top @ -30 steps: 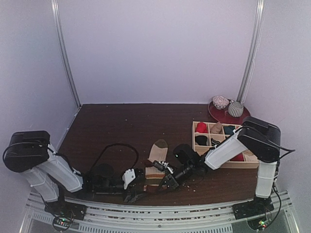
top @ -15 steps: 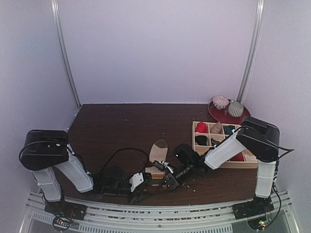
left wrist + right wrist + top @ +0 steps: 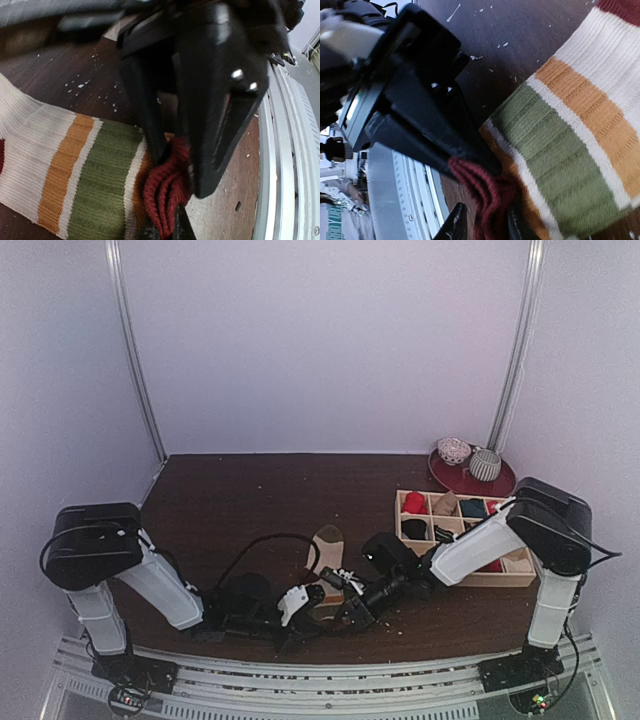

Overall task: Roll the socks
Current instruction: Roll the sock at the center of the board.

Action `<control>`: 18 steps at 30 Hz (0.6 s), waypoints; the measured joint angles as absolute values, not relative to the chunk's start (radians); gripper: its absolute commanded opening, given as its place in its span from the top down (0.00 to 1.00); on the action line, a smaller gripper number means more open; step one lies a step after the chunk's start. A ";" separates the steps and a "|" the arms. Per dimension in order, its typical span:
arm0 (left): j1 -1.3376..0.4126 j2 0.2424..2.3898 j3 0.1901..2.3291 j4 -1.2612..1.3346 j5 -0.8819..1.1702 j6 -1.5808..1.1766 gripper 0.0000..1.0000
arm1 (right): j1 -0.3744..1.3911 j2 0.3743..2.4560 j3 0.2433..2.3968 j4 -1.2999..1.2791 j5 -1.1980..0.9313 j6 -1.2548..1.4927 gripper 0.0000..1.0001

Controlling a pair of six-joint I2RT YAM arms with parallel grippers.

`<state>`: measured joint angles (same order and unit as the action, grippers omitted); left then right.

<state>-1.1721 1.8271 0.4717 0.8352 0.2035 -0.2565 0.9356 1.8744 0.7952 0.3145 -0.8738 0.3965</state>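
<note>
- Top view: pale lilac walls (image 3: 330, 340) enclose a dark brown, wood-grain table (image 3: 230, 500) flecked with white.
- At the right rear, a wooden tray (image 3: 398, 525) with square compartments holds small rolled bundles (image 3: 414, 503). Behind it, a round red plate (image 3: 462, 482) carries two patterned balls (image 3: 453, 450).
- Near the front edge lies the sock (image 3: 327, 543), stretching away from the arms. Its near end is hidden where the left gripper (image 3: 312, 598) and the right gripper (image 3: 337, 597) meet tip to tip.
- Left wrist view: the sock is ribbed cream knit, banded orange and green. It ends in a bunched dark red cuff (image 3: 167, 187).
- The left gripper's own fingertips (image 3: 177, 227), at the bottom edge, are pinched together on that cuff.
- The right gripper's blunt black fingers (image 3: 215, 115) come down from above, one on each side of the cuff.
- Right wrist view: the left gripper's tapered black fingers (image 3: 430, 120) converge to a point on the cuff's rim.
- The right gripper's own fingertips (image 3: 455, 222) stand a little apart astride the red knit. A gap shows on one side, so they do not clamp it.
</note>
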 measured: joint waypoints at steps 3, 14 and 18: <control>-1.140 1.837 0.500 0.799 0.255 -0.328 1.00 | 0.952 1.726 0.744 0.244 -0.721 0.278 0.70; -1.067 1.862 0.491 0.818 0.412 -0.459 1.00 | 1.270 1.508 0.655 0.259 -0.123 -0.270 0.71; -1.059 1.862 0.479 0.831 0.428 -0.467 1.00 | 1.293 1.605 0.670 0.238 -0.020 -0.373 0.72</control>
<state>-1.0592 1.8622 0.4793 0.8310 0.4282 -0.4671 1.2934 1.6054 0.6697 0.2379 -0.0196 -0.3733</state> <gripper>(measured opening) 0.026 0.291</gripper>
